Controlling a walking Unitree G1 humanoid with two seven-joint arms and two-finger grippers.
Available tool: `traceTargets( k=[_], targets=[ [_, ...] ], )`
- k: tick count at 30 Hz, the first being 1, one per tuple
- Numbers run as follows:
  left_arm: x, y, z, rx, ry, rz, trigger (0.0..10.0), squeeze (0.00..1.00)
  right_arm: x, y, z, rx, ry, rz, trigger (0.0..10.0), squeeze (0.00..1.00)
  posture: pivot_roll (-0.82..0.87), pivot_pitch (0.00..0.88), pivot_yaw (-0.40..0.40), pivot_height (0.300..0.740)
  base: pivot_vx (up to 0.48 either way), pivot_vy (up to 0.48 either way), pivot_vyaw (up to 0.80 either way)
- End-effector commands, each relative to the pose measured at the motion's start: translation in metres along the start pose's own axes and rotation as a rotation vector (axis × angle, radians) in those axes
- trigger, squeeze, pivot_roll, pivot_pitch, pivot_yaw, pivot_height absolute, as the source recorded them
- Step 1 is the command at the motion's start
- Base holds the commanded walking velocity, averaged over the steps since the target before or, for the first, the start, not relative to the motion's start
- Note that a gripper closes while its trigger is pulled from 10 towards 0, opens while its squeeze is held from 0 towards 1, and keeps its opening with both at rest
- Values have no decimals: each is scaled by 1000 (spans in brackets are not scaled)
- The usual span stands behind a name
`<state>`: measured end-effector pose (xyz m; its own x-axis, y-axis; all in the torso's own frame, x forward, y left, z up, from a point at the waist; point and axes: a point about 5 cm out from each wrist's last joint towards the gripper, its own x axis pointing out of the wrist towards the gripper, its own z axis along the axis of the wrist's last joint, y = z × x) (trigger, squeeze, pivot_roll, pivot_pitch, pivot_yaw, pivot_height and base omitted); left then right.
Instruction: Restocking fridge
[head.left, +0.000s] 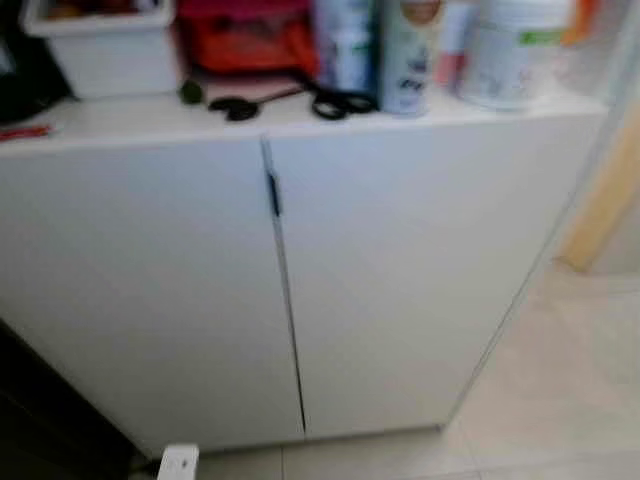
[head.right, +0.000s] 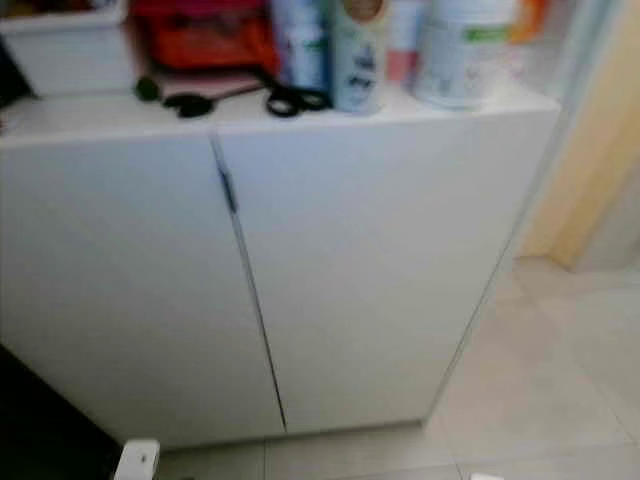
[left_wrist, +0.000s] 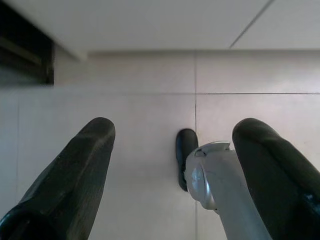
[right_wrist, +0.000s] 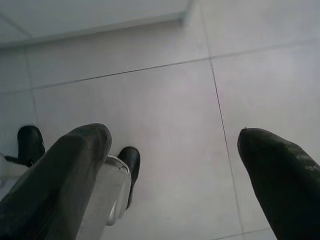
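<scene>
The robot stands before a low white cabinet (head.left: 400, 270) with 2 closed doors, a dark slim handle (head.left: 273, 193) at the seam between them. The dark unit to its left may be the fridge, though the blur leaves that uncertain. Judging by the scene, the step in hand is the approach: nothing is carried and neither door is open.

On the tabletop (head.left: 130, 118) sit black scissors (head.left: 340, 101), a white bin (head.left: 105, 45), a red container (head.left: 245, 38), a spray can (head.left: 410, 55) and a white tub (head.left: 510, 50); the last 2 stand upright, long axes vertical. Which of these is the stock, I cannot tell.

Both arms hang low, pointing at the tiled floor (left_wrist: 140, 130). The left gripper (left_wrist: 172, 150) has its jaws spread, holding nothing; the right gripper (right_wrist: 172, 150) is spread and empty too. The robot's black feet (right_wrist: 131, 160) show beneath.

The next move likely calls for turning left, towards the dark unit.
</scene>
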<state>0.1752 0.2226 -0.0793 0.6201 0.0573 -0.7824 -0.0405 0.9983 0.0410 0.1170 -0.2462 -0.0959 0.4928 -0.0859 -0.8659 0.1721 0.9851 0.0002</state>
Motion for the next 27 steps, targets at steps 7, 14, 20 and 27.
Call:
traceTargets(
  k=[7,14,20,27],
  targets=[
    [-2,4,-6,13,27,6,10000,0,1,3,0,-9,8,6,10000,0,-55,0,-25,740,0,0,800],
    [-2,4,-7,15,33,3,10000,0,1,3,-1,-10,10,5,10000,0,-59,0,-21,740,0,0,800],
    [-2,4,-9,14,38,1,10000,0,0,3,-2,-12,12,6,10000,0,-62,0,-18,740,0,0,800],
    [-3,4,-9,4,40,-4,10000,0,0,4,-4,32,11,6,10000,0,-63,0,-15,740,0,0,457]
  ],
)
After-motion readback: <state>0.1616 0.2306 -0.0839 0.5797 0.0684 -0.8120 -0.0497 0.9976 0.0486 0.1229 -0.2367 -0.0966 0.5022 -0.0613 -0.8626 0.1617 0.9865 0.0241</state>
